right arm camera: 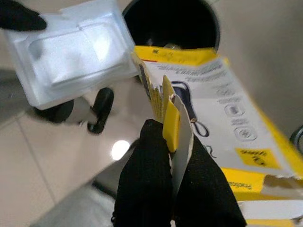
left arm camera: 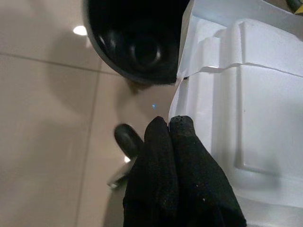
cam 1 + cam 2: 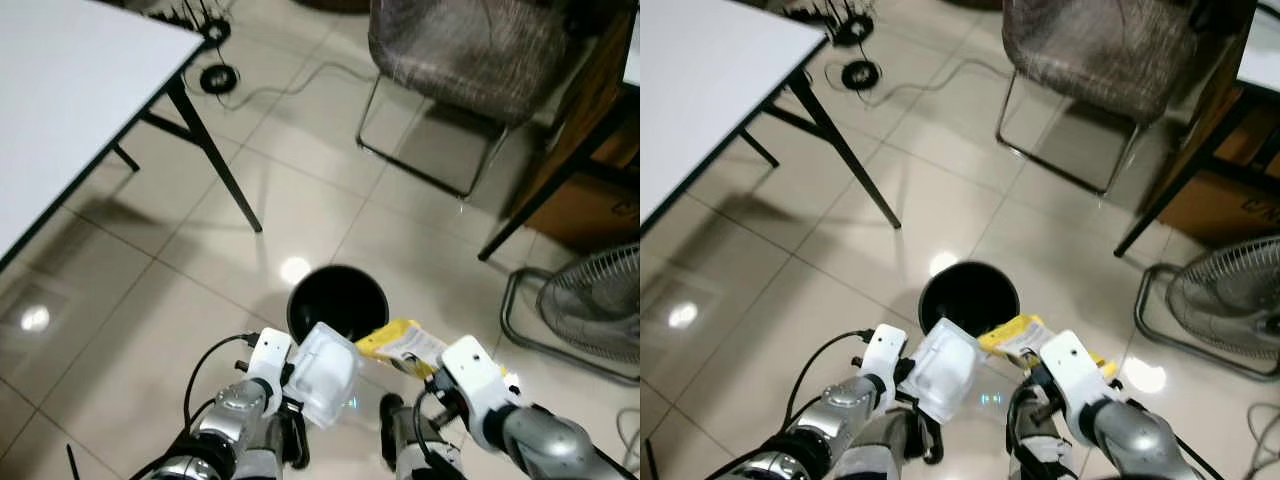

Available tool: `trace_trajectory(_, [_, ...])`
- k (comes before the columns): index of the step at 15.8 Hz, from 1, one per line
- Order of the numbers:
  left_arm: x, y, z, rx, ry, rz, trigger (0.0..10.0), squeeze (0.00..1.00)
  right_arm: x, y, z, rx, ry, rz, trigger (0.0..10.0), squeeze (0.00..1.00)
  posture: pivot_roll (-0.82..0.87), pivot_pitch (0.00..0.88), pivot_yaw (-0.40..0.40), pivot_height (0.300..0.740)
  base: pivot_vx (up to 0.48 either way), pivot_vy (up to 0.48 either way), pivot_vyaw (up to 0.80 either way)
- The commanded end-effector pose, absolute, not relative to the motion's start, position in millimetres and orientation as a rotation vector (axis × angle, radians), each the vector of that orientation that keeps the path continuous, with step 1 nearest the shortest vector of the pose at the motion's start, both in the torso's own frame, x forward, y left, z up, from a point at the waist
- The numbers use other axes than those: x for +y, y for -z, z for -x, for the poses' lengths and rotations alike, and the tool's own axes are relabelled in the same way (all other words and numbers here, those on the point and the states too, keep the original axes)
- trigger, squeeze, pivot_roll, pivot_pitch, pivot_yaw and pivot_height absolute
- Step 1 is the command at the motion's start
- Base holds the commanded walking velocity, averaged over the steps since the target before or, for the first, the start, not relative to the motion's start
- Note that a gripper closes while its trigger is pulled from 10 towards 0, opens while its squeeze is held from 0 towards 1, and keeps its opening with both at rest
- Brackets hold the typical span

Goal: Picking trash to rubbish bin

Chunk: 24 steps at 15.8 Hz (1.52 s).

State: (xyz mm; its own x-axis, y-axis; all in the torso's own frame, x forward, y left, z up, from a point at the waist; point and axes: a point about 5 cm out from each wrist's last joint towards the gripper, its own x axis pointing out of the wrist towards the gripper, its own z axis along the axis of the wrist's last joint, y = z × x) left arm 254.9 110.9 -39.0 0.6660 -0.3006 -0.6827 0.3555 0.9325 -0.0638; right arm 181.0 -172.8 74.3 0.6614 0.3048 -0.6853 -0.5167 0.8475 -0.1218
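A round black rubbish bin point(image 3: 338, 298) stands on the tiled floor just ahead of me. My left gripper point(image 2: 169, 122) is shut on the edge of a white moulded plastic tray point(image 3: 322, 373), held at the bin's near rim. My right gripper point(image 1: 171, 137) is shut on a torn yellow and white cardboard package point(image 3: 405, 346), which hangs just right of the tray, by the bin's near right rim. In the right wrist view the white plastic tray point(image 1: 71, 52) and the rubbish bin point(image 1: 173, 23) lie beyond the package point(image 1: 222, 127).
A white table point(image 3: 60, 100) with black legs stands at the left. A chair point(image 3: 470, 50) with a metal frame is ahead. A floor fan point(image 3: 590, 300) stands at the right, beside a cardboard box point(image 3: 590, 170). Cables point(image 3: 215, 75) lie on the floor far left.
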Motion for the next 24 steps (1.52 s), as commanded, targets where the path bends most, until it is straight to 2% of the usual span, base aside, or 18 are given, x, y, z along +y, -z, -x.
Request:
trace_trajectory(1, [112, 46, -247, 0.789, 0.370, -0.055, 10.0, 0.00, -167, -74, -174, 0.727, -0.519, 0.297, 10.0, 0.00, -0.32, 0.400, 0.107, 0.740, 0.000, 0.000, 0.00])
trace_trajectory(4, [102, 42, -249, 0.748, 0.379, 0.032, 10.0, 0.00, -165, -77, -171, 0.739, -0.533, 0.302, 10.0, 0.00, -0.33, 0.416, 0.103, 0.740, 0.000, 0.000, 0.00])
trace_trajectory(7, [100, 34, -260, 0.670, 0.334, 0.003, 10.0, 0.00, -164, -82, -164, 0.743, -0.522, 0.285, 10.0, 0.00, -0.34, 0.441, 0.101, 0.740, 0.000, 0.000, 0.00])
trace_trajectory(10, [111, 28, -269, 0.621, 0.263, -0.065, 10.0, 0.00, -160, -82, -154, 0.757, -0.532, 0.275, 10.0, 0.00, -0.35, 0.463, 0.101, 0.740, 0.000, 0.000, 0.00])
trace_trajectory(16, [133, 16, -286, 0.587, 0.150, -0.079, 10.0, 0.00, -156, -90, -154, 0.741, -0.526, 0.262, 10.0, 0.00, -0.36, 0.495, 0.098, 0.740, 0.000, 0.000, 0.00])
trace_trajectory(21, [120, 10, -292, 0.569, 0.161, -0.066, 10.0, 0.00, -154, -92, -147, 0.754, -0.525, 0.257, 10.0, 0.00, -0.38, 0.513, 0.105, 0.740, 0.000, 0.000, 0.00])
trace_trajectory(24, [102, 6, -295, 0.555, 0.186, -0.066, 10.0, 0.00, -153, -95, -142, 0.760, -0.524, 0.251, 10.0, 0.00, -0.39, 0.524, 0.104, 0.740, 0.000, 0.000, 0.00])
